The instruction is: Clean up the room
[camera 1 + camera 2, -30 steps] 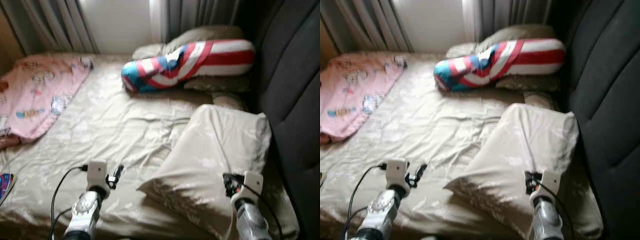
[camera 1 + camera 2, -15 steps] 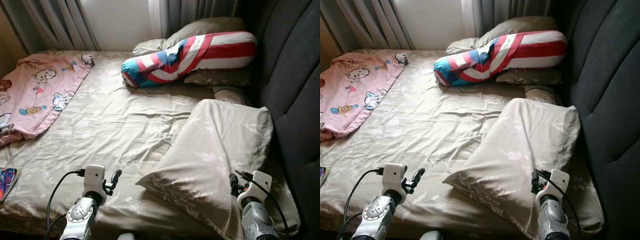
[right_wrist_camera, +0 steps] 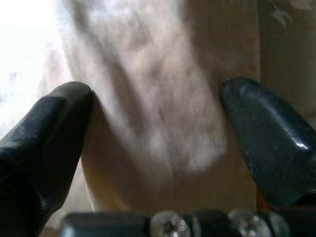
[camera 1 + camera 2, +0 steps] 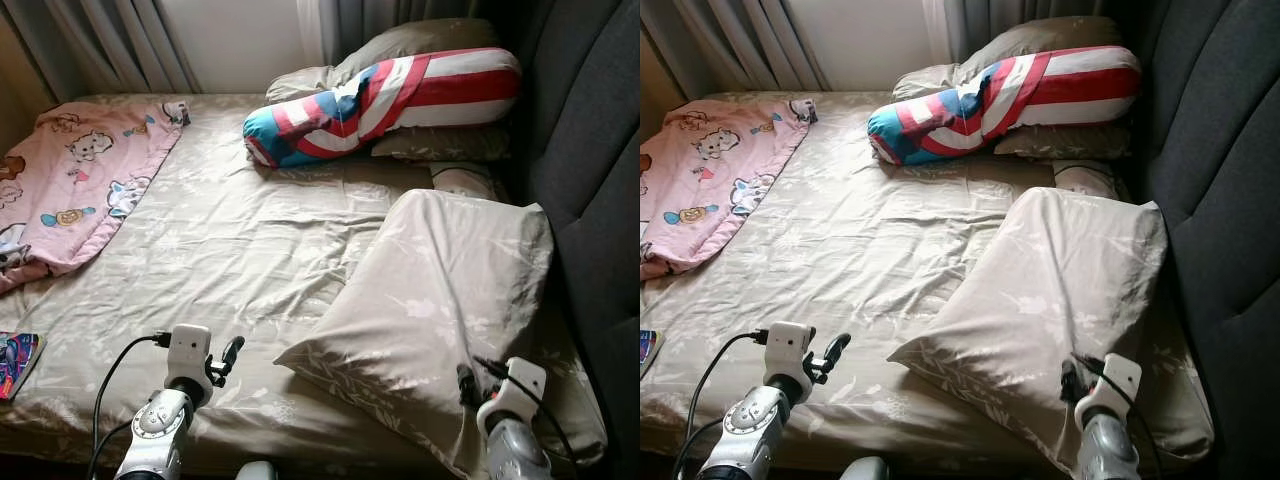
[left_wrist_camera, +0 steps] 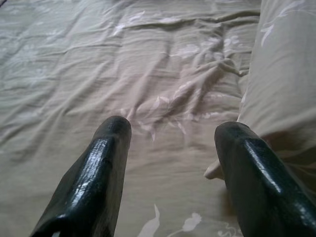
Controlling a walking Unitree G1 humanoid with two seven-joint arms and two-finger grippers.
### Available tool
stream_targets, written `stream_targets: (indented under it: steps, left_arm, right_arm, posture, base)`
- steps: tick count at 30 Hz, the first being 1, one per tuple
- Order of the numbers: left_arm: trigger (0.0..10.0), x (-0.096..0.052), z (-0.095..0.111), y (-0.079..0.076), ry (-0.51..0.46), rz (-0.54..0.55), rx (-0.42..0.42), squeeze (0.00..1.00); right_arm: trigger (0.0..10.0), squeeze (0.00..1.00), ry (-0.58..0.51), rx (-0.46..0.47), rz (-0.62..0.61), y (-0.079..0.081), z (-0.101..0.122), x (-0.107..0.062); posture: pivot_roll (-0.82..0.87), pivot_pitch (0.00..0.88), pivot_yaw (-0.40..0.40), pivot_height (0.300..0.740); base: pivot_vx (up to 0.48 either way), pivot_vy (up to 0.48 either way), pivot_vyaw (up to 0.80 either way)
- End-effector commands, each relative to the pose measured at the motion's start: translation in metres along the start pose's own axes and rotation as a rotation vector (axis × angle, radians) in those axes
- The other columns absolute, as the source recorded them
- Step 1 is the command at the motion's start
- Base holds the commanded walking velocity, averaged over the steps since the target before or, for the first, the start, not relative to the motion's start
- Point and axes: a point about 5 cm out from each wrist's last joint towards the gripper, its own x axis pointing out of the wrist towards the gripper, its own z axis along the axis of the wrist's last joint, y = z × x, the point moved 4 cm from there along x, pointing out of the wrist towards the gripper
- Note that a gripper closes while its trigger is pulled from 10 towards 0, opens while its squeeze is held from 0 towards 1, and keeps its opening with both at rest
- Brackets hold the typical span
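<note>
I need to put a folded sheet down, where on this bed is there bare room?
Free: the middle of the bed sheet, between the pink blanket and the beige pillow. Crowded: by the striped bolster and headboard.

Beige floral pillow [image 4: 440,300]: lies askew on the bed's right side, near corner pointing toward mid-bed, far edge against the dark headboard [image 4: 590,200]. Striped red-white-blue bolster [image 4: 380,105]: rests across two beige pillows [image 4: 420,45]. Pink cartoon blanket [image 4: 70,190]: spread nearly flat, left edge.

Left end effector [image 5: 170,143] agape; right end effector [image 3: 158,128] agape.
</note>
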Motion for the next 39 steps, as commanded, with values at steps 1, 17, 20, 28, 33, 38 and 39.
stream_targets:
  steps: [1, 17, 20, 28, 33, 38, 39]
  left_arm:
    - [10.0, -0.004, -0.005, 0.002, 0.023, -0.005, 0.018, 0.0]
    - [10.0, -0.015, 0.001, 0.013, 0.009, -0.025, 0.075, 0.0]
    - [10.0, -0.017, 0.002, 0.014, 0.008, -0.025, 0.084, 0.0]
    - [10.0, -0.03, 0.008, 0.017, 0.009, -0.038, 0.118, 0.0]
    - [10.0, -0.033, 0.01, 0.02, 0.012, -0.03, 0.121, 0.0]
    - [10.0, -0.033, 0.013, 0.02, 0.012, -0.018, 0.115, 0.0]
    - [10.0, -0.033, 0.013, 0.019, 0.013, -0.018, 0.115, 0.0]
  right_arm:
    - [10.0, 1.0, 0.032, 0.002, 0.003, 0.0, -0.009, -0.002]
    - [10.0, 0.0, 0.151, 0.019, 0.094, 0.022, -0.036, -0.008]
    - [10.0, 0.0, 0.157, 0.018, 0.092, 0.022, -0.037, -0.008]
    - [3.3, 0.0, 0.219, 0.013, 0.083, 0.019, -0.053, -0.014]
    - [0.0, 0.0, 0.224, 0.004, 0.083, 0.022, -0.056, -0.015]
    - [0.0, 0.0, 0.22, 0.0, 0.097, 0.027, -0.054, -0.014]
    - [0.0, 0.0, 0.218, -0.005, 0.102, 0.029, -0.053, -0.013]
  posture:
    - [0.06, 0.108, 0.046, 0.662]
    - [0.1, 0.158, 0.092, 0.662]
    - [0.1, 0.182, 0.104, 0.662]
    - [0.15, 0.25, 0.131, 0.662]
    - [0.16, 0.259, 0.13, 0.662]
    - [0.16, 0.258, 0.122, 0.662]
    - [0.16, 0.258, 0.12, 0.662]
  base:
    - [0.0, 0.0, 0.0]
    - [0.0, 0.0, 0.0]
    - [0.0, 0.0, 0.0]
    - [0.0, 0.0, 0.0]
    - [0.0, 0.0, 0.0]
    - [0.0, 0.0, 0.0]
    - [0.0, 0.0, 0.0]
